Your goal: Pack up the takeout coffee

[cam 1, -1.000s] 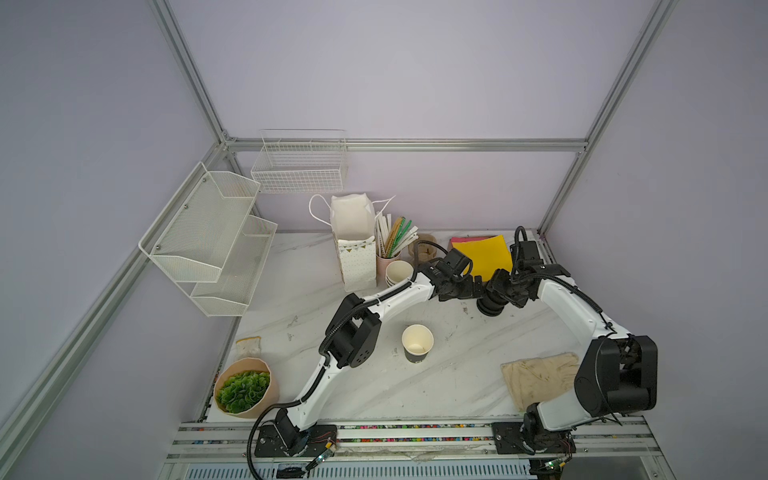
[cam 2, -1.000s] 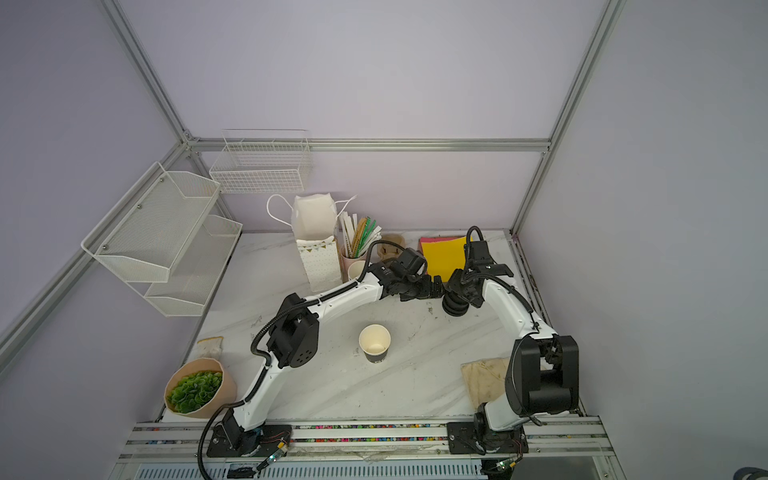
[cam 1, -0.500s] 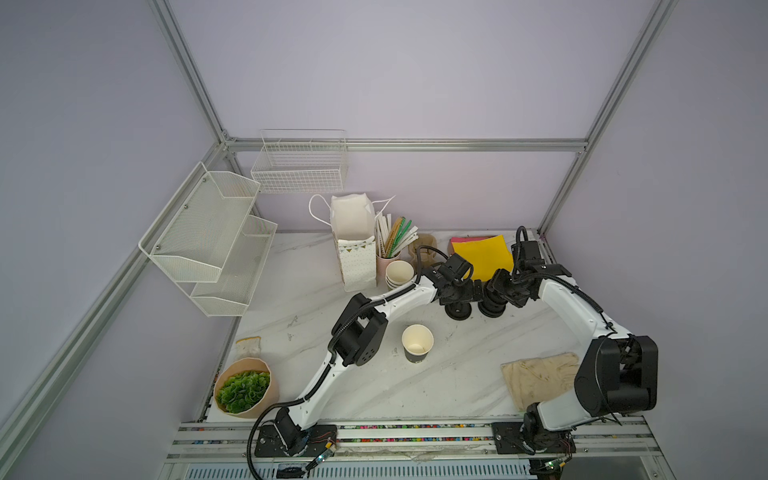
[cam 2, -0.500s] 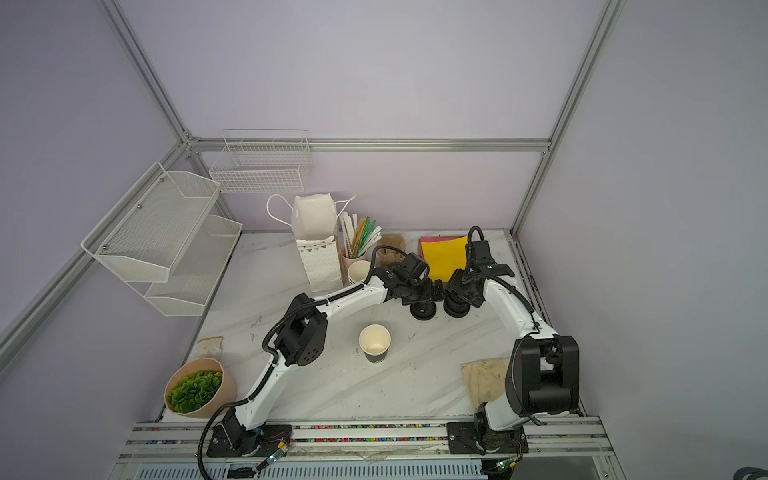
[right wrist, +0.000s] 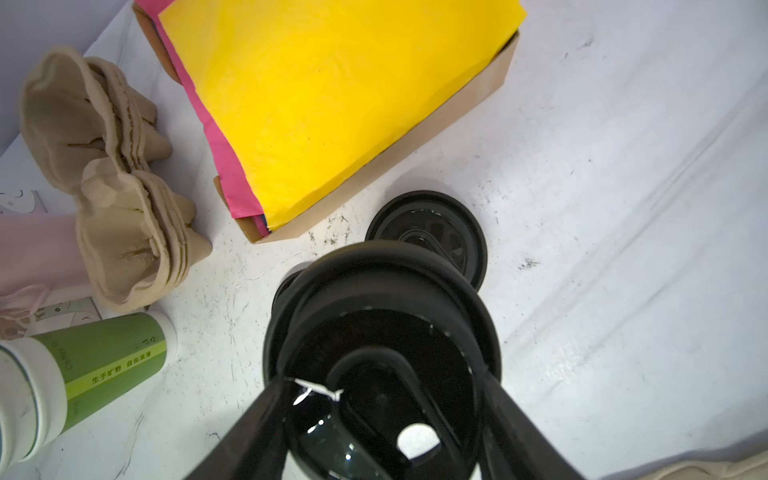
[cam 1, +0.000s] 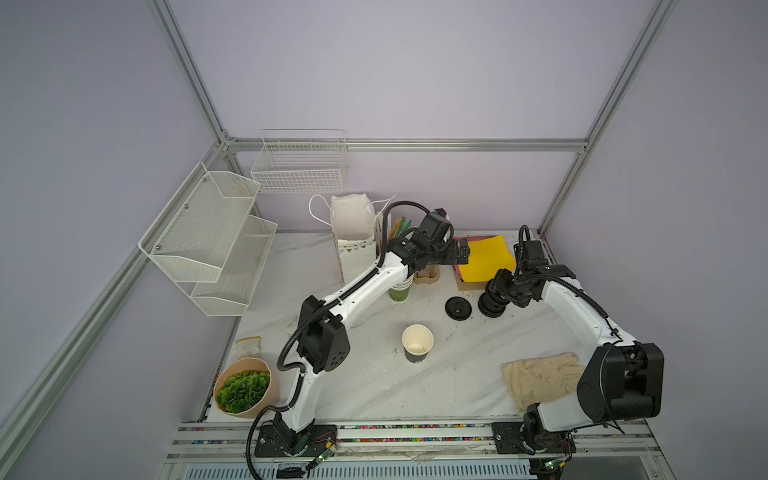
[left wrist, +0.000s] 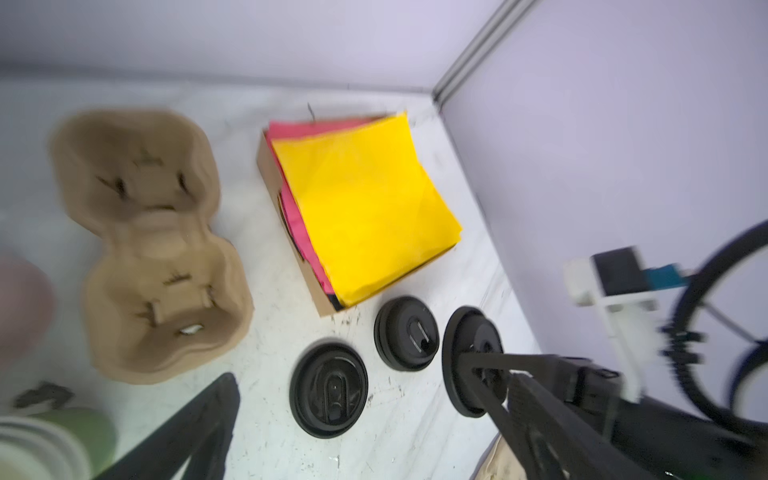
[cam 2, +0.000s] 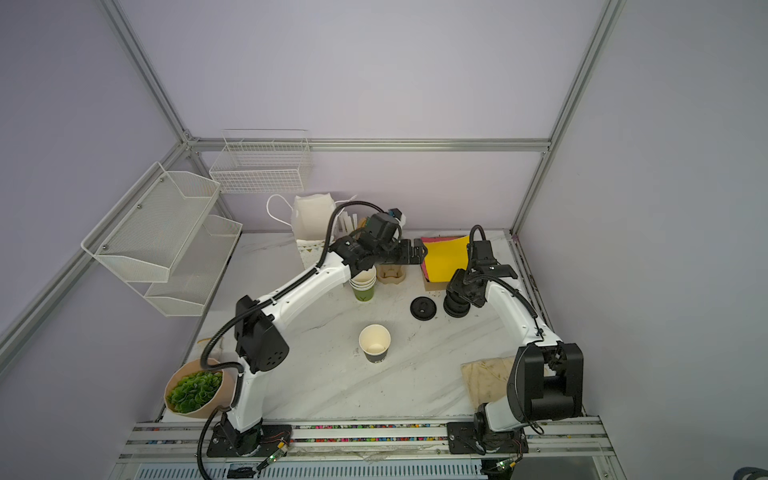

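My right tool (right wrist: pixel 380 374) clamps the black lid (left wrist: pixel 471 361); my left tool (cam 1: pixel 462 253) gapes empty. The cup (cam 1: pixel 417 341) stands open on the counter (cam 1: pixel 457 374), 8 o'clock from the lid; likely light, crushable: grip mid-wall.

We are looking into a robotics lab cell, aluminium framing (cam 1: pixel 407 144) and lilac panels (cam 1: pixel 374 75) enclosing a marble surface (cam 1: pixel 374 395).

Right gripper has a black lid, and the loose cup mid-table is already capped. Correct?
Not capped. The loose cup stands open with no lid on it, its cream inside showing in both top views. The rest holds: the right gripper does grip a black lid, as the right wrist view shows.
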Controlling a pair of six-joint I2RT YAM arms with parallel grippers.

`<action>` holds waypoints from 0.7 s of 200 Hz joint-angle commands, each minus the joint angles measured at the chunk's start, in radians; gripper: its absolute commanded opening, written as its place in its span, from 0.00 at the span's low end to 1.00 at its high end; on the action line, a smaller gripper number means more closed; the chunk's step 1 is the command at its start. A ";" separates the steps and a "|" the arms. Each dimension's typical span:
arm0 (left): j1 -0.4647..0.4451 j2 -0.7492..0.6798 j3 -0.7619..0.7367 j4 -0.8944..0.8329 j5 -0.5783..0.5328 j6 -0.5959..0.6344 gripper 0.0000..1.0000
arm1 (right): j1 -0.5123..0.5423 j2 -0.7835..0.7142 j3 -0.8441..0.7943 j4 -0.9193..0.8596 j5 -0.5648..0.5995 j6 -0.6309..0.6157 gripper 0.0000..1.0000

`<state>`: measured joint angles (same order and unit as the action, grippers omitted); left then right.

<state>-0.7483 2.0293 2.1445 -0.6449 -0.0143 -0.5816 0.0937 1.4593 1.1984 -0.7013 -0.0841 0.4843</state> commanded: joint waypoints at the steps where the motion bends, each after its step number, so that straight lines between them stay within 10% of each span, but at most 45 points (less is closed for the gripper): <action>1: -0.007 -0.222 -0.068 -0.013 -0.161 0.150 1.00 | 0.049 -0.060 0.058 -0.069 0.036 -0.032 0.66; 140: 0.008 -1.188 -0.967 -0.187 -0.564 0.235 1.00 | 0.875 0.066 0.212 -0.237 0.310 0.217 0.67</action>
<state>-0.7464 0.9508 1.2789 -0.7963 -0.4694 -0.3809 0.8791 1.4971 1.4014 -0.8585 0.1383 0.6182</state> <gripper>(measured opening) 0.997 0.670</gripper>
